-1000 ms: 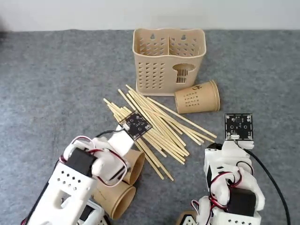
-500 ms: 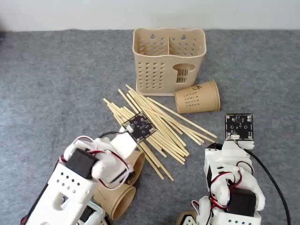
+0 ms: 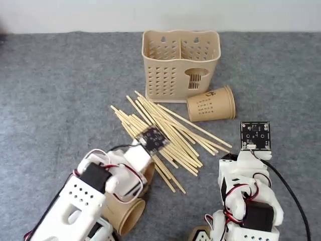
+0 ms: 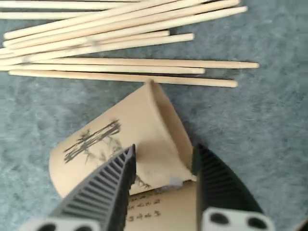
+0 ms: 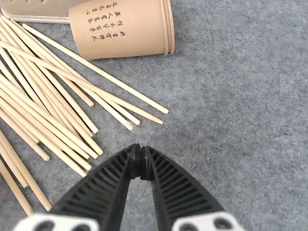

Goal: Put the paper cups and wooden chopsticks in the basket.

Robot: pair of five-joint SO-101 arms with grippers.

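at twelve o'clock the basket (image 3: 180, 88) looks empty — chopsticks (image 3: 165, 133) and paper cups (image 3: 210, 104) lie outside; left gripper (image 4: 161, 168) jaws parted astride a cup (image 4: 120, 130), right gripper (image 5: 140, 163) pinched closed, empty.

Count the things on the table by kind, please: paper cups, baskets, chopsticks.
Paper cups: 3 plainly seen, one beside the basket, one at the left gripper, one beside that arm.
Basket: 1
Chopsticks: 1 overlapping pile, too crossed to count singly.
Total: 5, with the pile as 1.
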